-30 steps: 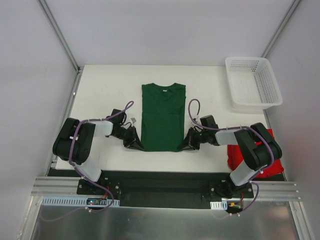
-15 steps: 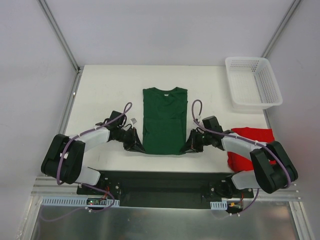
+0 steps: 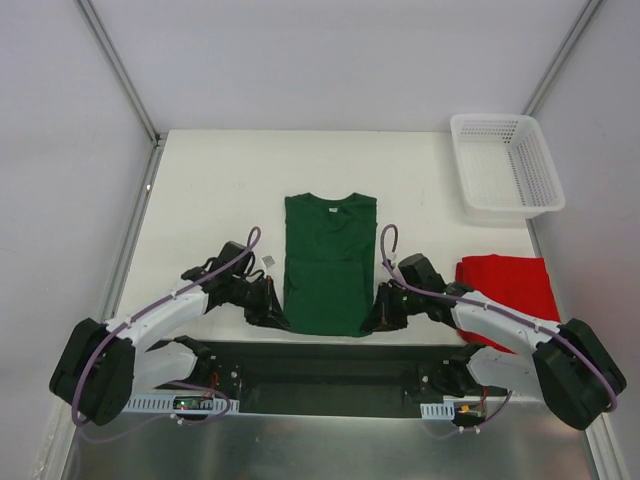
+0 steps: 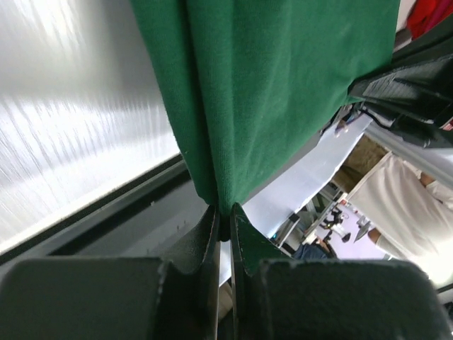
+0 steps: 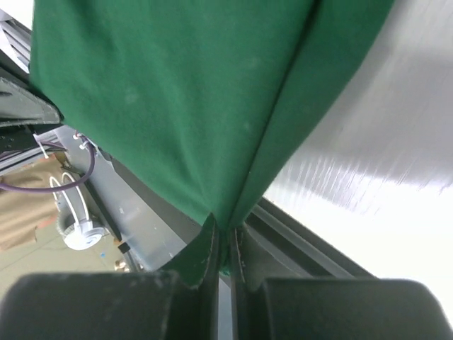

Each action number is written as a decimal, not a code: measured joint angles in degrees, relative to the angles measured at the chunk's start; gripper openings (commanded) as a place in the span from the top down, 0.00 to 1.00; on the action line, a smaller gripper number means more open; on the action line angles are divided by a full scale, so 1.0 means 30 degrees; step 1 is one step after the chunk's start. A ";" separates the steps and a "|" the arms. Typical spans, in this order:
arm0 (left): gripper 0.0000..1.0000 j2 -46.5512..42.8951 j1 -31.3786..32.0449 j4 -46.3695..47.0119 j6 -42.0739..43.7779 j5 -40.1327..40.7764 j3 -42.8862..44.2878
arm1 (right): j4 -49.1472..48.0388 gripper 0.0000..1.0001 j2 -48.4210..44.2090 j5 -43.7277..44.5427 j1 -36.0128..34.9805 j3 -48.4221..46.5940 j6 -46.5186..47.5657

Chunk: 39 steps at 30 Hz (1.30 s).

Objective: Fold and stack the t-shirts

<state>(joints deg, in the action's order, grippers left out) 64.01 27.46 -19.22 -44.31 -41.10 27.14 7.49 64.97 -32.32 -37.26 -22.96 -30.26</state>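
A green t-shirt (image 3: 328, 262), folded into a long strip with its sleeves tucked in, lies on the white table (image 3: 210, 180), collar away from me. My left gripper (image 3: 272, 315) is shut on its near left hem corner, and my right gripper (image 3: 376, 318) is shut on the near right one. The hem is just at the table's front edge. In the left wrist view the green cloth (image 4: 269, 85) runs pinched between the fingers (image 4: 224, 225). In the right wrist view the cloth (image 5: 184, 92) is likewise pinched at the fingertips (image 5: 224, 234). A red t-shirt (image 3: 508, 285) lies at the right.
A white plastic basket (image 3: 506, 165) stands at the far right corner of the table. A small white tag (image 3: 270, 262) lies left of the green shirt. The black rail (image 3: 320, 365) with the arm bases runs along the near edge.
Both grippers have pulled the green shirt toward me, so its hem now reaches the table's front edge. Both arms have stretched out lower, uncovering more of the red shirt.
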 measured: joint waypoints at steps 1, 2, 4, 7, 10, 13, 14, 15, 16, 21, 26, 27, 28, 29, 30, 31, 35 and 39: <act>1.00 -0.0568 0.0262 -0.0255 -0.0160 0.0102 -0.0160 | 0.0160 0.99 -0.0459 0.0138 -0.0226 0.0124 -0.0131; 1.00 -0.1100 0.0517 -0.0444 -0.0408 0.0219 -0.0306 | 0.0328 0.99 -0.0903 0.0270 -0.0430 0.0255 -0.0270; 1.00 -0.2062 0.1013 -0.0794 -0.0794 0.0415 -0.0590 | 0.0663 0.99 -0.1719 0.0546 -0.0801 0.0539 -0.0546; 1.00 -0.3796 0.1756 -0.1450 -0.1457 0.0612 -0.1100 | 0.1290 0.99 -0.2922 0.0889 -0.1406 0.0874 -0.0998; 1.00 -0.5260 0.2404 -0.2084 -0.2076 0.0882 -0.1472 | 0.2011 0.99 -0.4401 0.1457 -0.2273 0.0991 -0.1588; 1.00 -0.6411 0.2929 -0.2761 -0.2579 0.1107 -0.1647 | 0.2572 0.99 -0.5683 0.2069 -0.3126 0.1005 -0.2106; 1.00 -0.6768 0.3162 -0.2994 -0.2754 0.1275 -0.1661 | 0.2739 0.99 -0.6025 0.2295 -0.3468 0.1020 -0.2295; 1.00 -0.7067 0.3388 -0.3198 -0.2922 0.1392 -0.1661 | 0.2863 0.99 -0.6288 0.2543 -0.3752 0.1056 -0.2455; 1.00 -0.7308 0.3599 -0.3402 -0.3024 0.1472 -0.1661 | 0.2965 0.99 -0.6506 0.2718 -0.4058 0.1093 -0.2681; 1.00 -0.7643 0.4255 -0.4677 -0.3235 0.2266 -0.1042 | 0.3628 0.99 -0.6798 0.3840 -0.5319 0.1027 -0.3206; 1.00 -0.6302 0.4357 -0.6069 -0.2572 0.3279 0.2375 | 0.5887 0.99 -0.6127 0.5115 -0.5544 -0.1486 -0.2688; 1.00 -0.5989 0.4357 -0.6324 -0.2390 0.3475 0.3140 | 0.6317 0.99 -0.5872 0.5413 -0.5544 -0.2251 -0.2441; 1.00 -0.5719 0.4357 -0.6550 -0.2237 0.3650 0.3745 | 0.6659 0.99 -0.5661 0.5661 -0.5544 -0.2871 -0.2222; 1.00 -0.5399 0.4357 -0.6776 -0.1996 0.3883 0.4452 | 0.7220 0.99 -0.5362 0.5996 -0.5544 -0.3672 -0.1945; 1.00 -0.5034 0.4357 -0.6972 -0.1807 0.4058 0.5217 | 0.7825 0.99 -0.4983 0.6324 -0.5537 -0.4612 -0.1603; 1.00 -0.4801 0.4357 -0.7060 -0.1647 0.4226 0.5646 | 0.8102 0.99 -0.4743 0.6564 -0.5523 -0.5158 -0.1399; 1.00 -0.3832 0.4357 -0.7679 -0.0933 0.4852 0.7235 | 0.9551 0.99 -0.3993 0.7359 -0.4954 -0.7147 -0.0474; 1.00 -0.3111 0.4342 -0.8218 -0.0350 0.5493 0.8524 | 1.0710 0.99 -0.3854 0.7541 -0.3096 -0.8145 0.0481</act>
<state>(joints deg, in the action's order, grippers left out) 54.68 40.49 -43.88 -45.36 -24.62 52.71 39.62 53.41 -9.69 -46.54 -47.40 -28.82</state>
